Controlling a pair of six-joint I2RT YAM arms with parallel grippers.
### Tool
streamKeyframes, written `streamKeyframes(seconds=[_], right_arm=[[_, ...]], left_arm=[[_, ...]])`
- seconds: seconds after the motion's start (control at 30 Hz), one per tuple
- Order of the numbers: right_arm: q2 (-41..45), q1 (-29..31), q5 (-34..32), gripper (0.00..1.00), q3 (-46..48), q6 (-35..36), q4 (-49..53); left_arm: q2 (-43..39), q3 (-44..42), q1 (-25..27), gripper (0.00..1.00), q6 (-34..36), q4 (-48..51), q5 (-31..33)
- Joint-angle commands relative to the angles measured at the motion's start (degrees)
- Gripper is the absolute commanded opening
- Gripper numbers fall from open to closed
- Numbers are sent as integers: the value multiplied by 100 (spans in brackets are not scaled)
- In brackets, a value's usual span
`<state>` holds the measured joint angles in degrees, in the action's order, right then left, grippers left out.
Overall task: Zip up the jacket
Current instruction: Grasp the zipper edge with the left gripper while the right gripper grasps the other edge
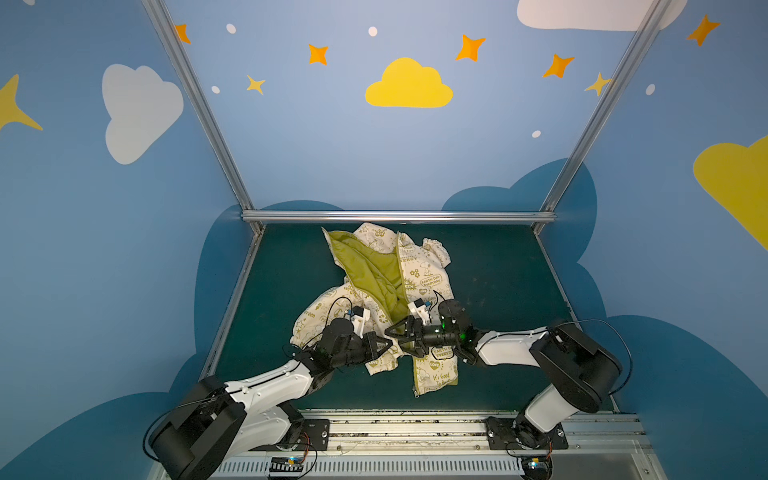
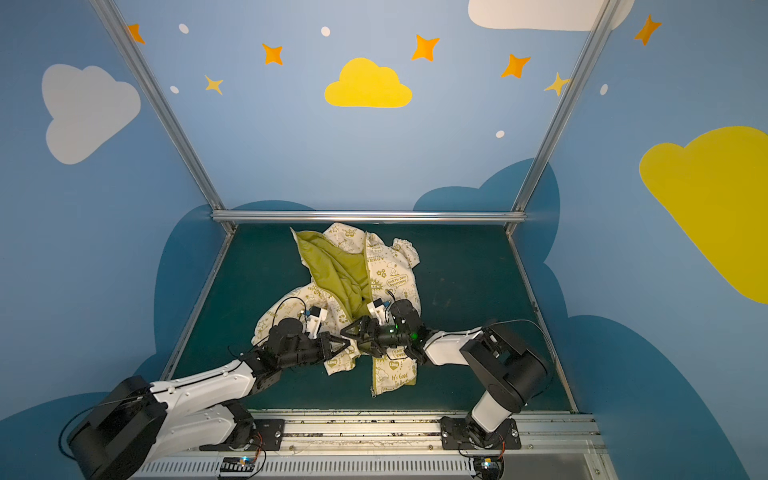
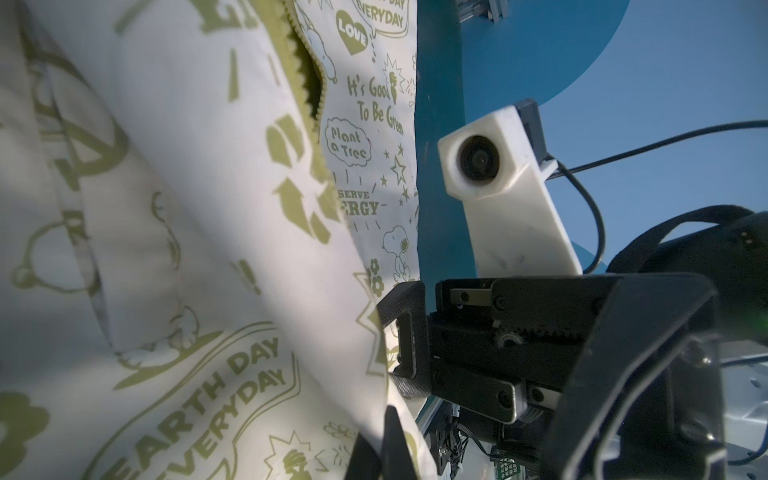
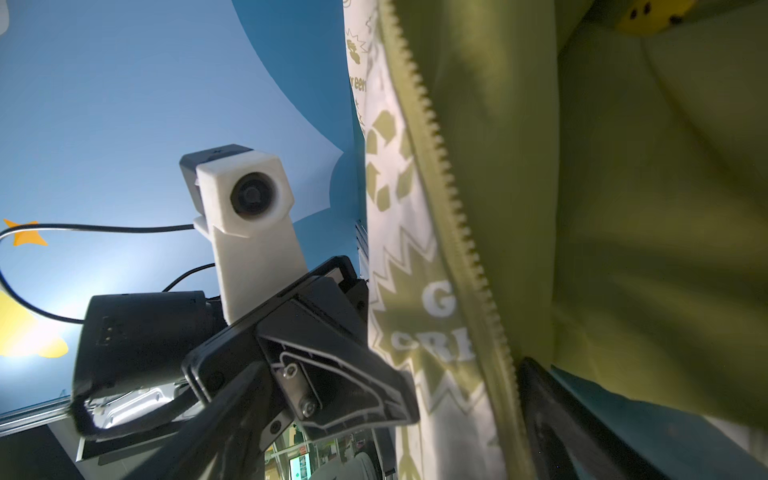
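The jacket (image 1: 424,266) (image 2: 390,270) lies on the dark green table, cream with olive prints. Its left front is folded back, so the olive lining (image 1: 374,270) shows. My left gripper (image 1: 388,343) (image 2: 347,345) (image 3: 382,449) is shut on the lower edge of that left front panel. My right gripper (image 1: 399,338) (image 2: 355,340) (image 4: 386,432) faces it from the right, fingers wide open. In the right wrist view the panel's olive zipper teeth (image 4: 453,199) run between the spread fingers. In the left wrist view the zipper (image 3: 307,83) is parted. The slider is hidden.
The table (image 1: 498,291) is bordered by an aluminium rail (image 1: 399,216) at the back and blue painted walls on three sides. One crumpled sleeve (image 1: 436,249) lies near the back, another (image 1: 316,316) under my left wrist. Both arm bases sit on the front rail (image 1: 415,428).
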<state>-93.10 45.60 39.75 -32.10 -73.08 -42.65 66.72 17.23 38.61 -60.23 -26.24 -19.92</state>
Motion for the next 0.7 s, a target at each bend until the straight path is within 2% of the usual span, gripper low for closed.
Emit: streamKeyframes(seconds=[0.0, 0.1, 0.43, 0.67], right_arm=[[-44, 32, 66, 91, 10, -125, -457], [6, 32, 28, 89, 100, -150, -517], [193, 39, -61, 73, 263, -128, -424], [340, 44, -272, 66, 393, -154, -472]], left_arm=[[51, 82, -44, 3, 12, -138, -187], [7, 52, -98, 3, 35, -3, -153], [-307, -77, -231, 3, 91, 334, 45], [-225, -88, -245, 3, 160, 419, 56]])
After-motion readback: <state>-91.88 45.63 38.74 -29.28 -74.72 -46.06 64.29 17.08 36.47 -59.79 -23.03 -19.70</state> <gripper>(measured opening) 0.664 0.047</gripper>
